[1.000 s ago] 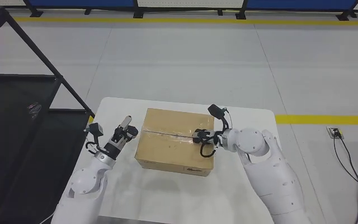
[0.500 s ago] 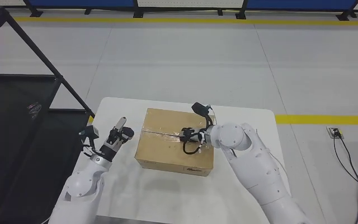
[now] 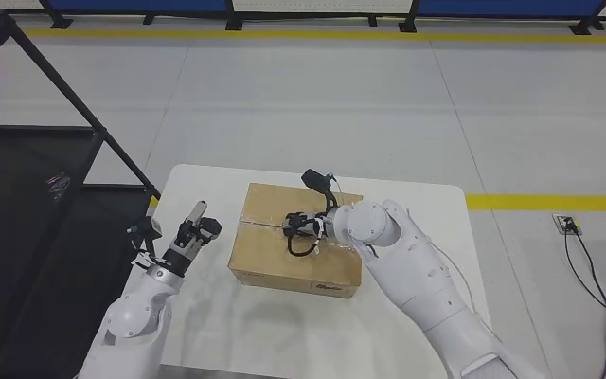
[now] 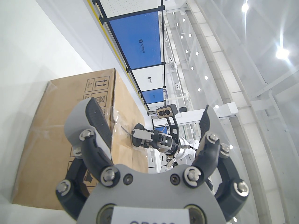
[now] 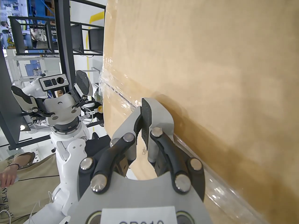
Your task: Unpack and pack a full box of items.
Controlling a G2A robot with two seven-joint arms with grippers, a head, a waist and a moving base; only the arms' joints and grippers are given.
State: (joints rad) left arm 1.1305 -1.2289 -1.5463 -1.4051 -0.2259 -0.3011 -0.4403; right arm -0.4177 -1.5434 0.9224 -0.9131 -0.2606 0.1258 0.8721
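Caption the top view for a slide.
Shut right gripper at the taped seam of the closed cardboard box; open left gripper beside it.

plain brown box [image 3: 284, 248] on white table [image 3: 218, 322].

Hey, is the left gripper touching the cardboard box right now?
Apart. The top view shows a strip of bare table between the open left gripper and the box's side.

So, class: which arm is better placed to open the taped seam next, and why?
Probably the right: the right gripper, shut, sits at the tape seam atop the box; the left gripper hangs open beside it.
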